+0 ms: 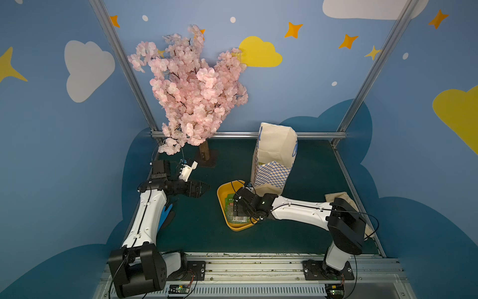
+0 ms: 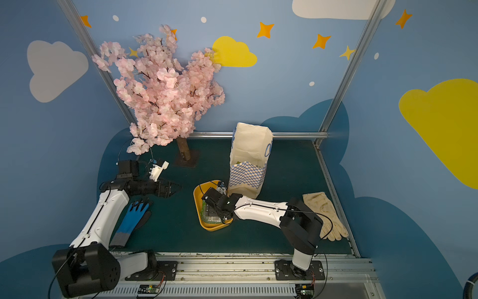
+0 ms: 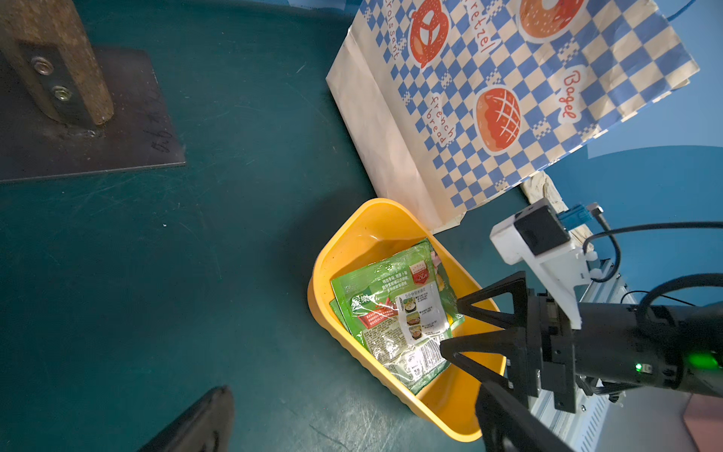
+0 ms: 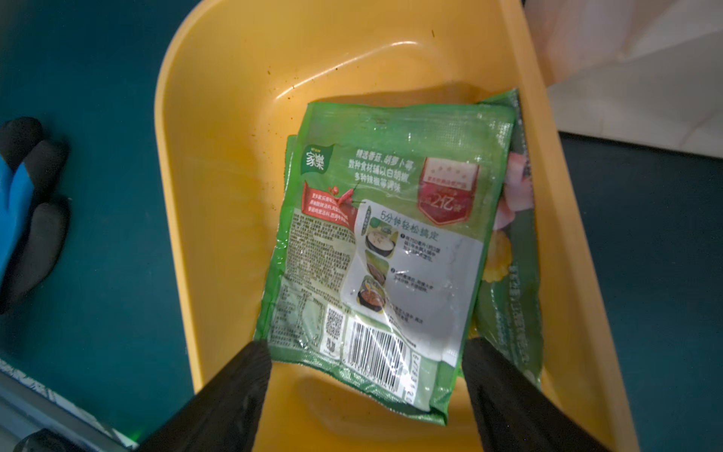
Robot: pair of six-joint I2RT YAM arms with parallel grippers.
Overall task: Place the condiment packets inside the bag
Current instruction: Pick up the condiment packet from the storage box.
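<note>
Two green condiment packets lie stacked in a yellow tray (image 4: pixel 219 117). The top packet (image 4: pixel 391 250) lies back side up with its barcode towards me, and a second packet (image 4: pixel 512 281) pokes out beneath it. My right gripper (image 4: pixel 365 346) is open low over the tray, its fingers either side of the top packet's barcode end and holding nothing. In both top views the right gripper (image 1: pixel 239 209) (image 2: pixel 210 209) covers most of the packets. The checkered bag (image 1: pixel 274 160) (image 2: pixel 248 168) stands upright and open just behind the tray. My left gripper (image 1: pixel 204 189) (image 2: pixel 177 188) hangs open and empty left of the tray.
A pink blossom tree on a metal base plate (image 1: pixel 204 155) stands at the back left. A blue glove (image 2: pixel 134 222) lies by the left arm, a cream glove (image 2: pixel 326 214) at the right edge. The tray (image 3: pixel 375 223) touches the bag's foot (image 3: pixel 407 172).
</note>
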